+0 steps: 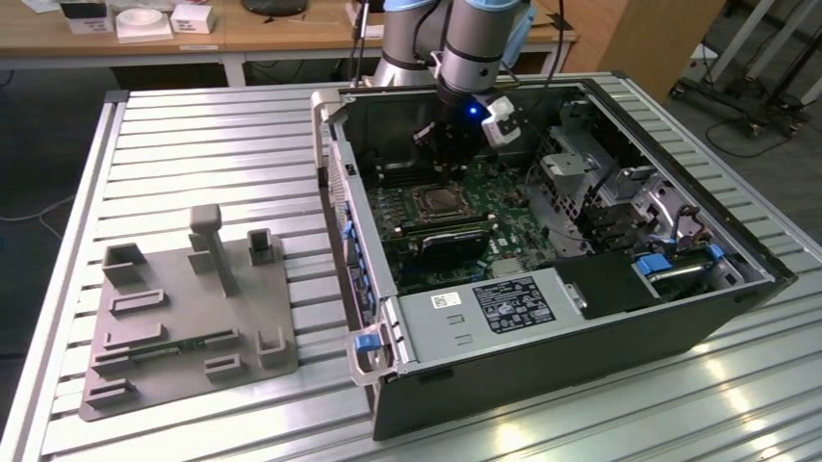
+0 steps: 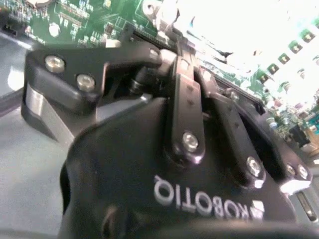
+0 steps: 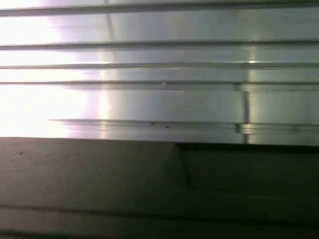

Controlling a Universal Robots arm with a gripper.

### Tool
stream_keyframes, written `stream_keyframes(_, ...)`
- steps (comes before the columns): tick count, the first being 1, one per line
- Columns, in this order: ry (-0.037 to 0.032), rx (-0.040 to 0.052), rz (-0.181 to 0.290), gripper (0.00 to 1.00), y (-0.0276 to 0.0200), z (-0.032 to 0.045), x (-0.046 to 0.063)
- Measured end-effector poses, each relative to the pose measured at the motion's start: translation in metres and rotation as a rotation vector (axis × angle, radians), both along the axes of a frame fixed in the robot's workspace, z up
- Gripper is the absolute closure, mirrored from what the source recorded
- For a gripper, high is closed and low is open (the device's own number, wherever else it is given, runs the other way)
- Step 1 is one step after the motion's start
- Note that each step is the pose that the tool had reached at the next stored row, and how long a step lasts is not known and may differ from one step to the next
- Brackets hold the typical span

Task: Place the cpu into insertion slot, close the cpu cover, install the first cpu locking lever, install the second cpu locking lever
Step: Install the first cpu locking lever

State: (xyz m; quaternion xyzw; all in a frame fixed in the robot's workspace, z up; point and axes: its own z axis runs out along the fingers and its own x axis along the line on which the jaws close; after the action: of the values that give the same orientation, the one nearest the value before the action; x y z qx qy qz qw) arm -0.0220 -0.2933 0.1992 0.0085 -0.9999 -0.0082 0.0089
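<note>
Beside the open computer case (image 1: 552,380), a grey moulded fixture (image 1: 180,308) lies on the slatted counter (image 1: 206,125). At the case's near end sits a grey labelled box (image 1: 495,306). The insertion slot (image 1: 437,202) lies mid-case. Just beyond it, the hand (image 1: 440,152) apparently hovers over the board; it is closed.

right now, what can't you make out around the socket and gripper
- socket: filled or covered? Exterior view, too small to tell.
- board past the gripper: second wrist view, gripper's body and glare hide most of it.
- dark panel: first wrist view, cut off by edges, unidentifiable.
</note>
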Motion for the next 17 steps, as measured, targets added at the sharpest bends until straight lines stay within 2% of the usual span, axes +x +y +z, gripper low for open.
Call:
stream_keyframes(11,0.0002,0.0007,0.0,0.89,0.0,0.0051,0.0014)
stream_keyframes(13,0.0005,-0.0056,0.0,0.89,-0.0001,0.0051,0.0013)
stream_keyframes(17,0.0005,-0.0307,0.0,0.89,-0.0001,0.0046,0.0014)
